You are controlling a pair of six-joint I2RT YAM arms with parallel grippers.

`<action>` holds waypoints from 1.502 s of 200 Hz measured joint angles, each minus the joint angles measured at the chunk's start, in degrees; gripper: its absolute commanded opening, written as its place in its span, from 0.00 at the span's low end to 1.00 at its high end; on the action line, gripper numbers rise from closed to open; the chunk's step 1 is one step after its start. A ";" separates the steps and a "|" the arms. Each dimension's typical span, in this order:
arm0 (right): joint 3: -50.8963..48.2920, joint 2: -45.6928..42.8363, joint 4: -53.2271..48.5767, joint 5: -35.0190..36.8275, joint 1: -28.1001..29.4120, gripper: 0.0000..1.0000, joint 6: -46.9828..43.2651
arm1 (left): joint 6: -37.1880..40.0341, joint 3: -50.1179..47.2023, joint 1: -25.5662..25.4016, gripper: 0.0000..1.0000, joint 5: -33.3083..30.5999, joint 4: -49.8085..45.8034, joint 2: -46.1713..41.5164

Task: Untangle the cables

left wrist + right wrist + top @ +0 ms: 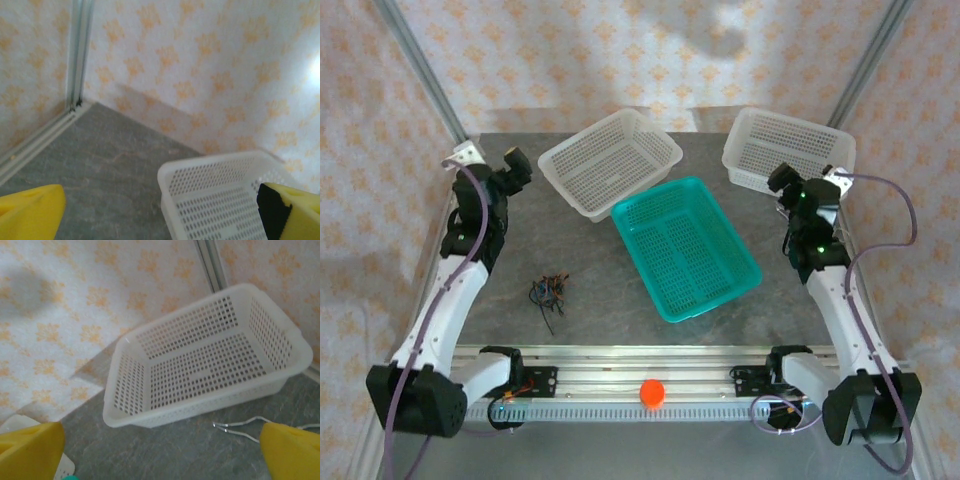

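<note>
Since the cables [549,291] lie in one small knotted clump on the table [620,300], near and left of the teal basket [685,245], with nothing touching them, I judge the untangling not yet begun. The left gripper [515,165] and right gripper [782,178] both gape wide and empty at the far sides, well apart from the clump, so reaching, grasping and separating the strands all remain.

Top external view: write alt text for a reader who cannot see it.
A small tangle of thin cables lies on the grey table beside the left arm. A teal basket sits mid-table, a left white basket and a right white basket behind it. The left pincer and right pincer are by those white baskets.
</note>
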 measured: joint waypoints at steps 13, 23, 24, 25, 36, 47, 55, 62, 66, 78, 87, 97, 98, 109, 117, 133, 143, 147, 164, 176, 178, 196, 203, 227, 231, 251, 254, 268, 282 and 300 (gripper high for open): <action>0.57 1.07 -2.10 -2.82 -0.07 1.00 0.28 | 0.20 1.75 -0.83 1.00 1.62 -2.58 2.89; 1.09 2.12 -3.74 -5.55 -0.11 1.00 0.24 | 0.68 3.63 -2.45 1.00 1.70 -4.68 5.29; 1.18 2.21 -3.87 -5.75 -0.11 1.00 0.24 | 0.68 3.80 -2.60 0.99 1.70 -4.83 5.46; 1.25 2.29 -4.04 -5.90 -0.11 1.00 0.22 | 0.68 3.98 -2.75 0.99 1.75 -5.01 5.62; 2.75 4.22 -5.86 -9.22 -0.11 1.00 -0.22 | 1.53 6.40 -5.07 0.99 1.77 -6.82 8.20; 4.72 6.25 -7.56 -11.67 -0.11 1.00 -0.44 | 2.23 8.74 -7.41 0.99 2.12 -8.04 10.38; 6.16 7.76 -8.48 -13.40 -0.11 0.98 -0.79 | 2.84 10.27 -8.85 1.00 2.93 -8.81 11.87; 6.99 8.66 -9.05 -14.53 -0.11 0.97 -1.01 | 3.28 11.37 -9.92 0.99 3.41 -9.38 12.98; 7.37 9.07 -9.29 -15.02 -0.11 0.97 -1.05 | 3.56 12.02 -10.54 1.00 3.67 -9.70 13.60; 7.98 10.16 -9.86 -16.63 -0.11 0.97 -1.29 | 4.42 13.92 -12.37 0.99 4.20 -10.75 15.85; 8.37 11.06 -10.56 -17.79 -0.11 0.97 -1.51 | 4.87 15.37 -13.55 0.99 4.37 -11.74 17.62; 9.40 12.72 -12.22 -19.12 -0.11 0.97 -2.01 | 5.49 16.98 -14.95 1.00 4.46 -12.66 19.82; 9.51 12.83 -12.35 -19.23 -0.11 0.97 -2.08 | 5.53 17.09 -15.04 0.99 4.48 -12.74 19.98; 10.88 15.04 -13.53 -20.24 -0.07 0.97 -2.56 | 6.21 18.64 -16.55 0.99 4.66 -13.66 22.29; 11.56 16.41 -13.97 -20.85 0.13 0.97 -2.69 | 6.40 19.80 -17.62 0.99 4.79 -14.40 24.00; 11.72 18.10 -14.97 -21.90 0.66 0.97 -2.73 | 6.80 22.75 -19.61 0.99 4.81 -16.39 27.69; 11.72 18.53 -15.50 -22.32 1.11 0.97 -2.73 | 7.32 24.65 -20.65 0.99 4.81 -17.44 29.94; 11.72 18.62 -15.63 -22.49 1.36 0.97 -2.73 | 7.63 25.53 -21.11 0.99 4.85 -18.03 30.82; 11.72 18.60 -15.98 -22.69 1.99 0.96 -2.73 | 9.18 28.61 -22.95 0.99 5.20 -19.74 34.34; 11.78 18.60 -16.39 -22.27 2.16 0.96 -2.67 | 10.69 29.38 -24.09 0.99 6.19 -19.91 35.78; 11.82 18.60 -16.57 -22.16 2.16 0.96 -2.64 | 10.93 29.46 -24.24 0.99 6.34 -19.93 35.95; 12.09 18.58 -17.88 -21.09 2.14 0.95 -2.58 | 12.85 30.71 -25.51 0.99 7.76 -21.14 38.01; 12.24 18.58 -18.27 -20.92 2.14 0.94 -2.60 | 13.40 31.91 -25.75 0.96 7.80 -21.92 39.15; 12.55 17.75 -19.06 -21.07 2.16 0.93 -3.04 | 15.04 37.20 -25.70 0.92 7.41 -23.82 44.11; 12.55 17.46 -19.10 -21.16 2.14 0.93 -3.23 | 15.26 38.21 -25.70 0.92 7.26 -24.20 45.11; 12.57 15.76 -19.08 -21.92 2.14 0.92 -4.11 | 16.02 43.74 -25.46 0.87 6.12 -25.92 50.36; 12.57 15.50 -19.08 -22.14 2.14 0.92 -4.24 | 16.33 44.48 -25.44 0.87 6.01 -26.21 51.01; 12.57 14.12 -19.06 -23.08 2.16 0.90 -4.79 | 16.83 47.78 -25.33 0.84 5.86 -27.23 54.21; 12.57 12.96 -19.06 -23.87 2.43 0.89 -5.44 | 16.94 50.90 -25.07 0.80 6.03 -28.50 57.13; 12.57 11.98 -19.08 -24.68 3.30 0.87 -6.36 | 17.29 55.01 -24.55 0.76 6.29 -30.08 60.52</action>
